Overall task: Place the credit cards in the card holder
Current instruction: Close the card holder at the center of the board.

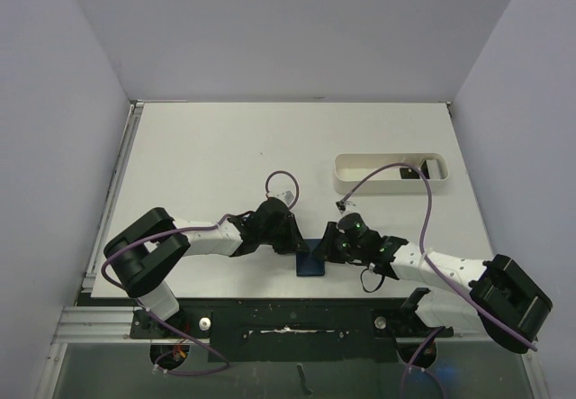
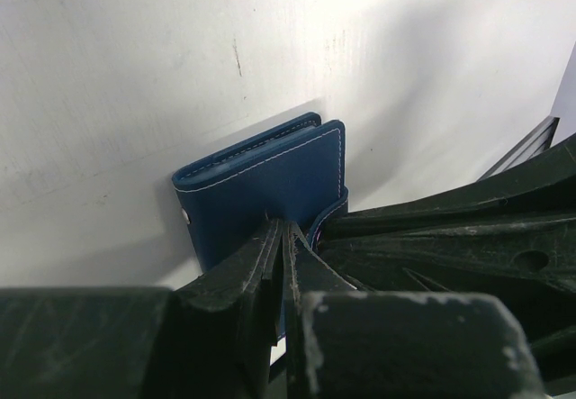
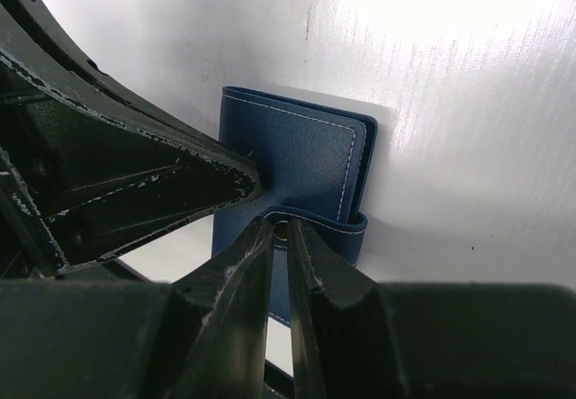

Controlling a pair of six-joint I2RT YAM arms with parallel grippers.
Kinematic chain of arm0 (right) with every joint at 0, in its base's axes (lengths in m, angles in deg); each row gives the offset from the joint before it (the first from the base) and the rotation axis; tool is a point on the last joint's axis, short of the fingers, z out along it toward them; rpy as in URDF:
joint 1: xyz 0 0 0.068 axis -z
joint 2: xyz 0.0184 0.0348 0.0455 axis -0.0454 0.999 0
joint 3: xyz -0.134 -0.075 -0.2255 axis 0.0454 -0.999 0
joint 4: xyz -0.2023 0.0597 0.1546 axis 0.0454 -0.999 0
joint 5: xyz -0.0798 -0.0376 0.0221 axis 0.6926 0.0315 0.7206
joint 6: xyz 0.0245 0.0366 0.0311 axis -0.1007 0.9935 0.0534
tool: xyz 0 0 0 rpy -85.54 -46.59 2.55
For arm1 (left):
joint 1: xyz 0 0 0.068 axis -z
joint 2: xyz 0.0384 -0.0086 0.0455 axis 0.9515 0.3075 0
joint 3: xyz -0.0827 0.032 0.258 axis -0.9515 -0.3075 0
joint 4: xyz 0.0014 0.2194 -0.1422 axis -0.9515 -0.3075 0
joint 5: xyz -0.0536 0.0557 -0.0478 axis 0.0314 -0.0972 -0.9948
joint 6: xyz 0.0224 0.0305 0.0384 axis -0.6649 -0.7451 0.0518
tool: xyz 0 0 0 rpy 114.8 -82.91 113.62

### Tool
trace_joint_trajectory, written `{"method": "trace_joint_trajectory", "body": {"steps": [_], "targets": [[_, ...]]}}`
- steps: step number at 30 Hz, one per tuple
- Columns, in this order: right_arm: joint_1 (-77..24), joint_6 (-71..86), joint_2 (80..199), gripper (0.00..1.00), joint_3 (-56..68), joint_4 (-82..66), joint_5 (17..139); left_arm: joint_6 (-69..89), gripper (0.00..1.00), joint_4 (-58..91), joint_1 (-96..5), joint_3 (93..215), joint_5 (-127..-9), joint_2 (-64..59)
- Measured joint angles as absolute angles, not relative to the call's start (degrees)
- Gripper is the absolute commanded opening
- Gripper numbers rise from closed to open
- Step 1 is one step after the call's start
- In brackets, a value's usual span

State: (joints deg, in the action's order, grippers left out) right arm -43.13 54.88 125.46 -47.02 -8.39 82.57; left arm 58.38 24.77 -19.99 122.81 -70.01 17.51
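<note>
The card holder [image 1: 311, 267], a dark navy folded wallet with white stitching, lies near the table's front edge between both arms. It also shows in the left wrist view [image 2: 261, 178] and the right wrist view [image 3: 301, 151]. My left gripper [image 1: 292, 242] [image 2: 283, 230] is shut on the wallet's cover. My right gripper [image 1: 322, 249] [image 3: 281, 230] is closing on the wallet's snap tab [image 3: 319, 221], which curls up off the cover. No credit card shows clearly. A small dark thing [image 1: 410, 173] lies in the white tray; I cannot tell what it is.
A long white oval tray [image 1: 360, 183] stands at the back right, with the right arm's purple cable [image 1: 430, 203] looping over it. The table's front edge [image 1: 270, 293] runs just below the wallet. Grey walls close in both sides.
</note>
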Motion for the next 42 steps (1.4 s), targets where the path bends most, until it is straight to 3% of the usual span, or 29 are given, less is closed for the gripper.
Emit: {"method": "trace_joint_trajectory", "body": {"steps": [29, 42], "targets": [[-52.16, 55.42, 133.76, 0.04, -37.79, -17.76, 94.88, 59.58, 0.04, 25.71, -19.99, 122.72, -69.79, 17.77], [-56.49, 55.27, 140.65, 0.05, -28.05, -27.01, 102.11, 59.08, 0.20, 21.93, -26.35, 119.73, -70.09, 12.00]]}}
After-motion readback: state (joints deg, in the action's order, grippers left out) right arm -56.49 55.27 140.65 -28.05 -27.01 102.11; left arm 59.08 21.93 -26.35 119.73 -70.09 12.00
